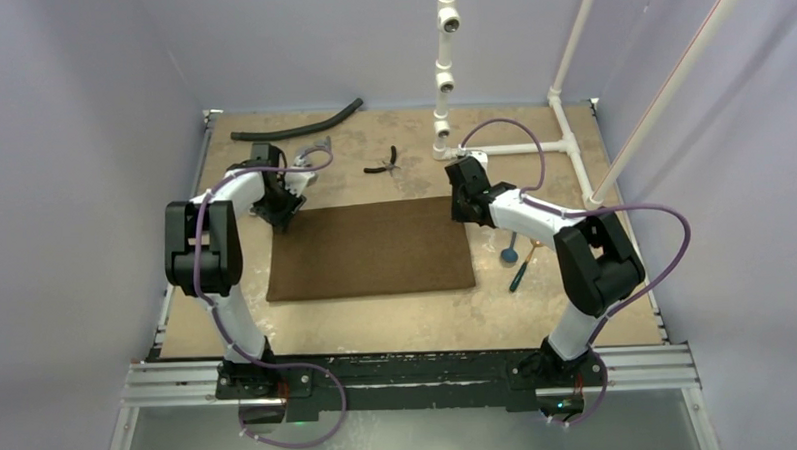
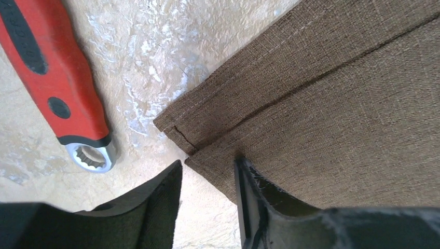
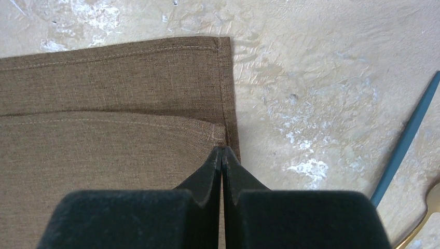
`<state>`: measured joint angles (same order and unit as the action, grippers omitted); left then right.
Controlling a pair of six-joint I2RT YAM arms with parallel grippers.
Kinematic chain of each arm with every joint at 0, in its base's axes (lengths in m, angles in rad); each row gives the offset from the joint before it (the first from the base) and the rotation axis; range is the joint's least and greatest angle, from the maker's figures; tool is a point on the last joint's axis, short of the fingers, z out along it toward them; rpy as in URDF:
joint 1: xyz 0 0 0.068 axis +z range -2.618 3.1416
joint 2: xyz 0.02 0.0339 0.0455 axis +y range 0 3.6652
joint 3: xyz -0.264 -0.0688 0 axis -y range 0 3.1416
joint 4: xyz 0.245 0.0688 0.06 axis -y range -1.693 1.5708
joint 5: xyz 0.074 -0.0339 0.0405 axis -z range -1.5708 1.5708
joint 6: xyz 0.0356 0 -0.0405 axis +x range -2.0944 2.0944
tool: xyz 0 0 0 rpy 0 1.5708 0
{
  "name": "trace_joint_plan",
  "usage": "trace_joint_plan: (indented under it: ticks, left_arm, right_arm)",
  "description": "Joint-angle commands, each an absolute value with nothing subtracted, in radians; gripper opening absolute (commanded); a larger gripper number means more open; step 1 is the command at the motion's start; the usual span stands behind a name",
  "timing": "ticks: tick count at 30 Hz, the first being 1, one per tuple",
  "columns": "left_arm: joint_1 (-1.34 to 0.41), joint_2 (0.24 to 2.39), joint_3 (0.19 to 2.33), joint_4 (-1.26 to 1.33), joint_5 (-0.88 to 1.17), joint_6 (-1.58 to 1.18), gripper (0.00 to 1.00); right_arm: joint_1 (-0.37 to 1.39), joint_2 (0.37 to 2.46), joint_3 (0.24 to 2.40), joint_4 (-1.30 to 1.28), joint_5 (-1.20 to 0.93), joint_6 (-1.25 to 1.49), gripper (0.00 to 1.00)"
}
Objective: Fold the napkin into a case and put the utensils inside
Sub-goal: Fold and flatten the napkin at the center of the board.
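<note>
L→R status.

Left: left gripper (image 2: 207, 179) is at the far-left corner of the napkin (image 1: 370, 251), jaws apart, nothing clamped. One finger (image 2: 155, 207) is over bare table (image 2: 155, 46) and the other over the cloth. The upper layer's corner sits at the mouth of the gap. Red-handled wrench (image 2: 57, 88) lies near that corner, not touching the cloth.

Middle: napkin lies flat mid-table, doubled over once into a wide rectangle. The upper layer stops short of the far hem, so a strip of the lower layer shows.

Right: right gripper (image 3: 222, 151) is at the far-right corner, jaws together, tips right at the upper layer's corner. We see the corner between them, so we call it closed and gripping. Utensils (image 1: 511, 251) lie on the table just right of the napkin, apart from it, none inside.

Our read: we're in the folding step. One fold is down and the case isn't formed yet.

- Left jaws need to close on the upper corner.
- Right jaws need to keep hold of their own corner.
- We want the same layers pinched on both sides.
- Both arms then need to lift and carry evenly so the fold doesn't skew.

Utensils wait.
</note>
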<state>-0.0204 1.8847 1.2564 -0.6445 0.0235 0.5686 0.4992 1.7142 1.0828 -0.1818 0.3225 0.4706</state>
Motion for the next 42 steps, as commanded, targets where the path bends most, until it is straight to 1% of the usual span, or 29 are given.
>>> trace_joint_plan:
  ticks: [1, 7, 9, 10, 15, 18, 21, 24, 30, 31, 35, 37, 42]
  left_arm:
    - [0.011, 1.926, 1.274, -0.661, 0.091, 0.568, 0.34]
    - [0.046, 1.943, 1.293, -0.690, 0.138, 0.562, 0.08]
    - [0.047, 1.930, 1.292, -0.693, 0.139, 0.560, 0.01]
    - [0.047, 1.921, 1.292, -0.694, 0.139, 0.555, 0.00]
    - [0.047, 1.862, 1.292, -0.717, 0.143, 0.537, 0.00]
    - [0.047, 1.823, 1.286, -0.729, 0.137, 0.530, 0.04]
    - [0.047, 1.778, 1.276, -0.742, 0.138, 0.529, 0.06]
    - [0.046, 1.754, 1.278, -0.764, 0.159, 0.536, 0.00]
    - [0.046, 1.765, 1.270, -0.771, 0.154, 0.537, 0.00]
    - [0.047, 1.770, 1.263, -0.764, 0.145, 0.537, 0.03]
    - [0.046, 1.787, 1.214, -0.715, 0.100, 0.542, 0.25]
    - [0.047, 1.795, 1.210, -0.721, 0.108, 0.547, 0.28]
    - [0.046, 1.800, 1.221, -0.718, 0.121, 0.546, 0.28]
  right_arm:
    - [0.502, 1.663, 1.071, -0.172, 0.320, 0.479, 0.00]
    - [0.502, 1.646, 1.071, -0.175, 0.319, 0.481, 0.00]
    - [0.502, 1.643, 1.074, -0.177, 0.319, 0.483, 0.00]
    - [0.502, 1.641, 1.075, -0.177, 0.318, 0.483, 0.00]
    - [0.502, 1.629, 1.082, -0.180, 0.312, 0.486, 0.00]
    - [0.502, 1.622, 1.083, -0.183, 0.311, 0.488, 0.00]
    - [0.502, 1.613, 1.083, -0.189, 0.311, 0.488, 0.00]
    - [0.502, 1.595, 1.083, -0.198, 0.313, 0.488, 0.00]
    - [0.501, 1.565, 1.093, -0.215, 0.312, 0.488, 0.00]
    - [0.502, 1.560, 1.094, -0.216, 0.313, 0.486, 0.00]
    - [0.502, 1.546, 1.093, -0.221, 0.320, 0.483, 0.00]
    - [0.502, 1.535, 1.081, -0.228, 0.320, 0.486, 0.00]
    - [0.502, 1.512, 1.040, -0.235, 0.304, 0.491, 0.00]
